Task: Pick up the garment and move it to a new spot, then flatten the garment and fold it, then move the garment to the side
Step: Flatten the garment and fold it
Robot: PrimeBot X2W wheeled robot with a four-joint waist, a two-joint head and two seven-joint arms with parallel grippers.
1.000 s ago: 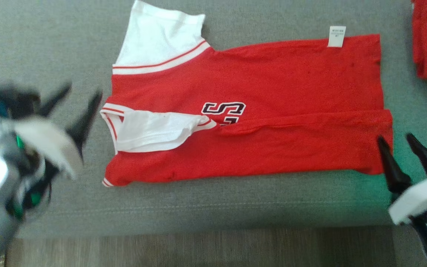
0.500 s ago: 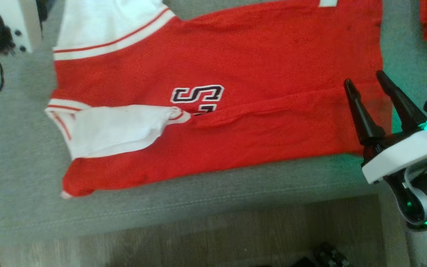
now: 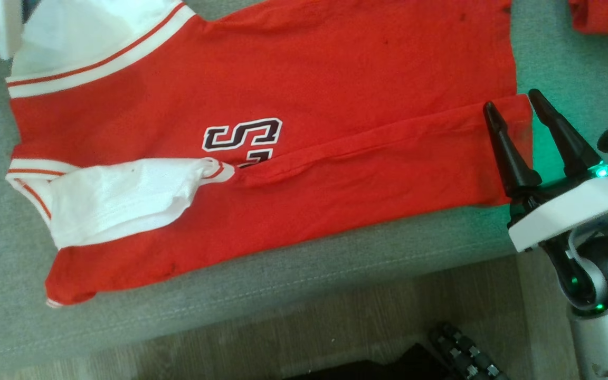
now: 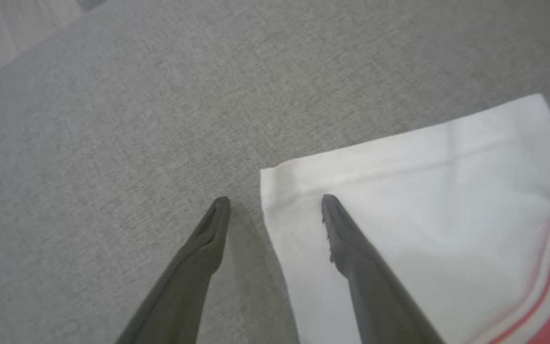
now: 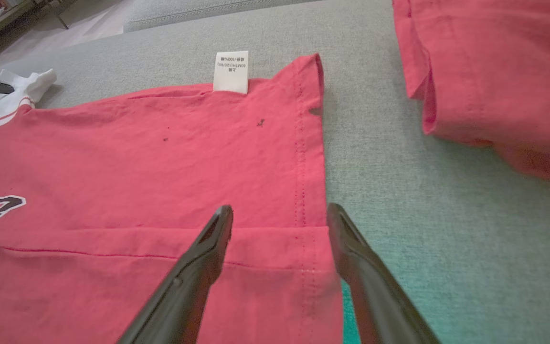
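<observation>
- The garment, a red tee with white sleeves, lies flat on the grey upholstered seat and takes up most of the head view's upper and middle part.
- Its long axis runs left to right across that frame, rising a little to the right. The collar end is at the left and the hem at the right.
- The step in hand looks like the fold. The lower long side is already turned up over the middle, with one white sleeve tucked on top. The other sleeve lies spread out at the upper left.
- The left gripper hovers with jaws wide apart and empty. One finger is over that sleeve's corner, the other over bare seat.
- The right gripper is at the hem on the right of the frame, jaws spread and holding nothing, straddling the hem edge where the folded flap ends.
- The next move probably calls for both grippers to pinch the upper long side, at the sleeve and the hem, and bring it down evenly over the first fold.
- A second red cloth sits in the upper right corner, apart from the tee.
</observation>
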